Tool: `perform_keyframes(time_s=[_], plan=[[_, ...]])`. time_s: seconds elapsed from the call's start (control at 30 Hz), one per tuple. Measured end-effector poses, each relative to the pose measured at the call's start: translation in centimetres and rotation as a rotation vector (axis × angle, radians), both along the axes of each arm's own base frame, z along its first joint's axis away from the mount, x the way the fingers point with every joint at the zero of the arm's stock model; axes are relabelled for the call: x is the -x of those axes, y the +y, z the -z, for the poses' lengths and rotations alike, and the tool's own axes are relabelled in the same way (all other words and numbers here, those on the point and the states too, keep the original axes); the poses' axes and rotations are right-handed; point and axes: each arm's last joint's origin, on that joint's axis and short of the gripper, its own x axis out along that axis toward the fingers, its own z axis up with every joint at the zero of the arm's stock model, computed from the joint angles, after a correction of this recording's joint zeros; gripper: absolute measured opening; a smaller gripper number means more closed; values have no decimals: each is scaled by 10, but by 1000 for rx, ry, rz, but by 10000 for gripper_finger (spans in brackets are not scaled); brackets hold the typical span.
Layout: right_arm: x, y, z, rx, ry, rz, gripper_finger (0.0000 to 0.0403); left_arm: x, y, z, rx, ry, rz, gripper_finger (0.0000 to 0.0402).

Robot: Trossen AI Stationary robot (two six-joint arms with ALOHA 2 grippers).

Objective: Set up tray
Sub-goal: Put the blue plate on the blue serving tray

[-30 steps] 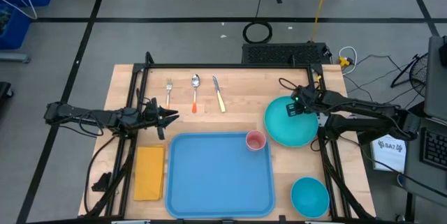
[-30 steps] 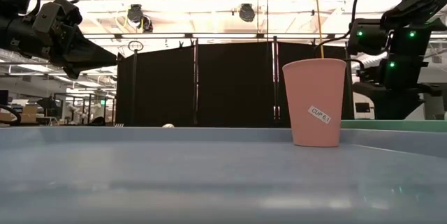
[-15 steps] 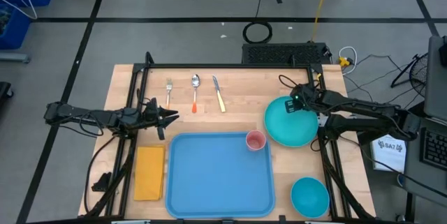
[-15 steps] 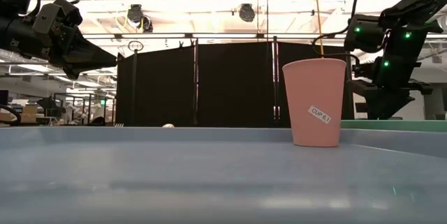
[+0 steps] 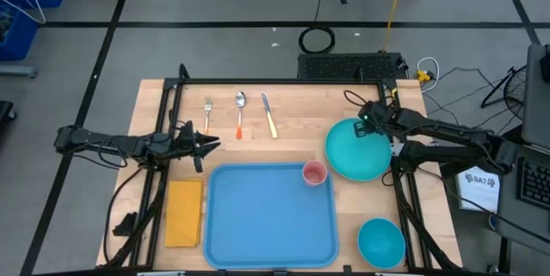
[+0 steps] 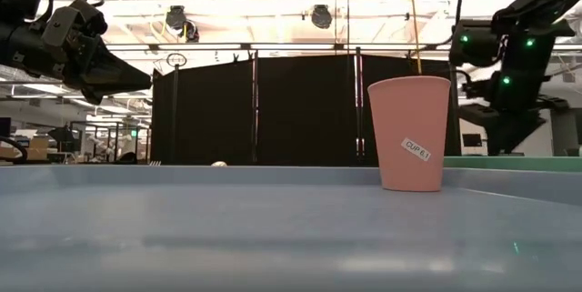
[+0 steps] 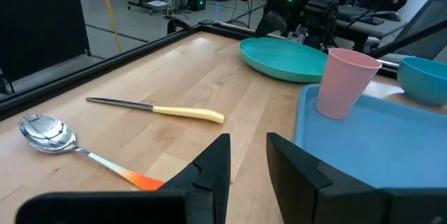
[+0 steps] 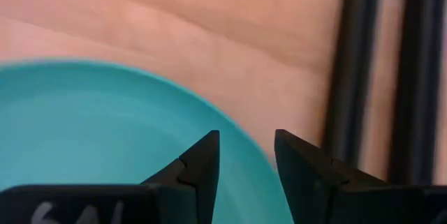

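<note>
Right end effector [image 8: 244, 158] spread over the teal plate's [image 5: 357, 151] rim; left end effector [image 7: 246, 161] spread beside the tray [image 5: 271, 216]

The tray [image 5: 271, 216] looks smooth, slightly glossy plastic; the table [image 5: 301, 108] is matt pale wood; the spoon [image 7: 46, 134] bowl is shiny metal.
</note>
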Motion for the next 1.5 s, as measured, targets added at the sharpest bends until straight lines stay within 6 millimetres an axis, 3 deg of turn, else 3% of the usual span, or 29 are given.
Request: perform_keyframes(time_s=[0.8, 1.17, 1.33, 1.5], plan=[[11, 8, 5, -197, -8, 107, 128, 0, 0, 0, -1, 2, 0, 97], [19, 19, 32, -298, -42, 136, 126, 0, 0, 0, -2, 2, 0, 97], [17, 19, 32, -288, -46, 124, 97, 0, 0, 0, -2, 2, 0, 97], [12, 17, 31, -256, -86, 80, 33, 0, 0, 0, -1, 2, -1, 97]])
